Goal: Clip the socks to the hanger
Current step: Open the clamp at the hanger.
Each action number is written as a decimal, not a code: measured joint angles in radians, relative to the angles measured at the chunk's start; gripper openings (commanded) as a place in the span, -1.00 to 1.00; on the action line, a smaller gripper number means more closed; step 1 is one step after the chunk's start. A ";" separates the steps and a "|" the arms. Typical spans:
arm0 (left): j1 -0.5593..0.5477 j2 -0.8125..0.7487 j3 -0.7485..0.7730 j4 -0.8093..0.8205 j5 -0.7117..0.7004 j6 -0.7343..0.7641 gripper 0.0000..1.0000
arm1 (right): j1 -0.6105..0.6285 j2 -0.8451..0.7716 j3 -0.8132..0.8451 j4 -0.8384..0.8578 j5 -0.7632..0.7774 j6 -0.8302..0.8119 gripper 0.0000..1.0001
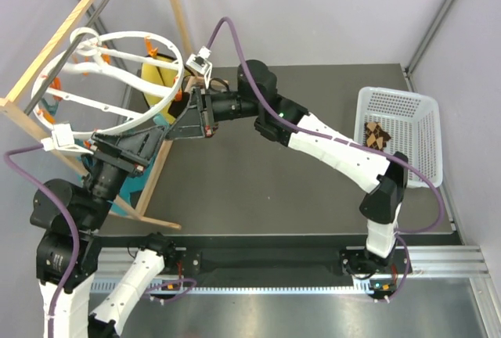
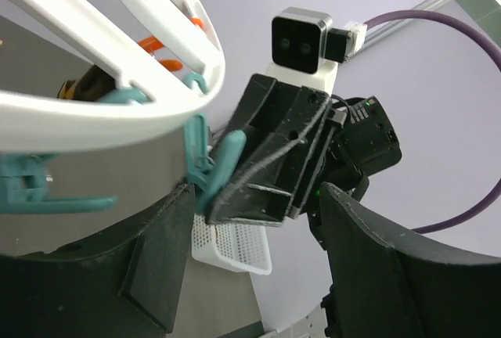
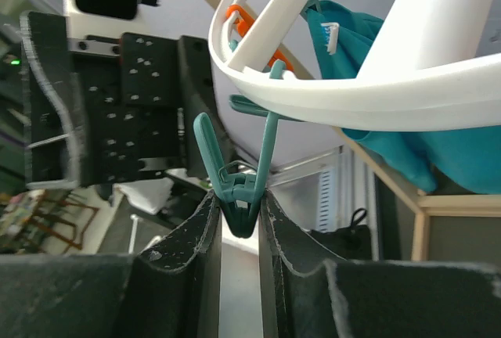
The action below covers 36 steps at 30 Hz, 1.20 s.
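The socks (image 1: 378, 134) show as a patch of brown-and-tan diamond pattern inside the white mesh basket (image 1: 399, 103) at the far right of the table. That puts them well apart from both grippers, which meet on the opposite side at the hanger (image 3: 352, 95). Neither gripper has any sock fabric between its fingers.

The hanger's white ring hangs tilted within the wooden frame rack (image 1: 59, 34) on the left, with orange clips among its spokes. A yellow cloth (image 1: 156, 76) shows behind the ring, and a teal cloth (image 3: 407, 142) hangs beside its rim.

The right gripper (image 3: 239, 209) reaches across the table to the ring's rim. Its two fingers are drawn nearly together and pinch the body of a teal clip (image 3: 233, 185) that dangles just below the rim. The clip's two handles stick up out of the narrow gap, and one of them runs on to a hook at the ring.

The left gripper (image 2: 258, 197) comes up from the near left and sits just under the same stretch of rim, facing the right gripper closely. Its jaws stand wide apart with nothing between them, and we see no contact with the ring, the clip or the other gripper. From its wrist camera the pinched clip lies just beyond the gap between its fingers, touching neither pad.
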 measured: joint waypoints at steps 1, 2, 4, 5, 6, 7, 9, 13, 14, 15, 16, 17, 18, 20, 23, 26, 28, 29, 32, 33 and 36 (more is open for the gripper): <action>0.000 0.002 -0.005 0.006 -0.003 0.000 0.37 | -0.005 -0.007 -0.010 0.013 -0.019 0.029 -1.00; 0.000 0.002 -0.010 0.015 -0.008 0.000 0.37 | -0.008 -0.011 -0.014 0.025 -0.035 0.053 -1.00; 0.000 -0.001 -0.019 0.032 -0.022 0.000 0.36 | -0.013 -0.019 -0.026 0.058 -0.072 0.119 -1.00; 0.000 -0.004 -0.027 0.045 -0.028 -0.001 0.36 | -0.015 -0.021 -0.031 0.081 -0.088 0.157 -1.00; 0.000 -0.008 -0.035 0.053 -0.032 -0.002 0.36 | -0.016 -0.022 -0.039 0.103 -0.103 0.189 -1.00; 0.000 -0.014 -0.048 0.069 -0.036 -0.006 0.35 | -0.017 -0.024 -0.048 0.126 -0.113 0.219 -1.00; 0.000 -0.022 -0.069 0.091 -0.040 -0.016 0.35 | -0.017 -0.026 -0.076 0.182 -0.132 0.286 -1.00; 0.000 -0.021 -0.087 0.127 -0.041 -0.021 0.35 | -0.019 -0.026 -0.102 0.243 -0.148 0.388 -1.00; 0.000 -0.019 -0.089 0.137 -0.039 -0.021 0.33 | -0.019 -0.026 -0.102 0.255 -0.152 0.408 -1.00; 0.000 -0.017 -0.090 0.146 -0.037 -0.022 0.33 | -0.019 -0.026 -0.103 0.275 -0.158 0.431 -1.00; 0.000 -0.014 -0.091 0.153 -0.034 -0.022 0.31 | -0.019 -0.026 -0.103 0.291 -0.161 0.450 -1.00; 0.000 -0.012 -0.093 0.161 -0.034 -0.022 0.30 | -0.019 -0.026 -0.103 0.311 -0.166 0.473 -1.00; 0.000 -0.011 -0.095 0.167 -0.034 -0.023 0.30 | -0.019 -0.026 -0.103 0.334 -0.170 0.497 -1.00; -0.001 -0.009 -0.096 0.186 -0.026 -0.020 0.30 | -0.020 -0.026 -0.109 0.370 -0.183 0.546 -1.00; -0.001 -0.007 -0.100 0.209 -0.017 -0.018 0.39 | -0.020 -0.023 -0.110 0.398 -0.194 0.594 -1.00; -0.001 -0.007 -0.115 0.237 -0.007 -0.018 0.44 | -0.020 -0.023 -0.109 0.405 -0.197 0.615 -1.00; -0.001 -0.004 -0.124 0.249 -0.001 -0.019 0.50 | -0.020 -0.019 -0.107 0.405 -0.198 0.620 -1.00; -0.001 0.000 -0.126 0.253 0.001 -0.019 0.51 | -0.020 -0.018 -0.107 0.406 -0.198 0.622 -1.00; -0.001 0.007 -0.127 0.260 0.005 -0.019 0.44 | -0.020 -0.005 -0.099 0.402 -0.198 0.622 -1.00; -0.001 0.009 -0.129 0.262 0.005 -0.020 0.39 | -0.020 -0.001 -0.099 0.400 -0.197 0.621 -1.00; -0.001 0.014 -0.129 0.269 0.007 -0.020 0.14 | -0.020 0.007 -0.099 0.398 -0.197 0.617 -1.00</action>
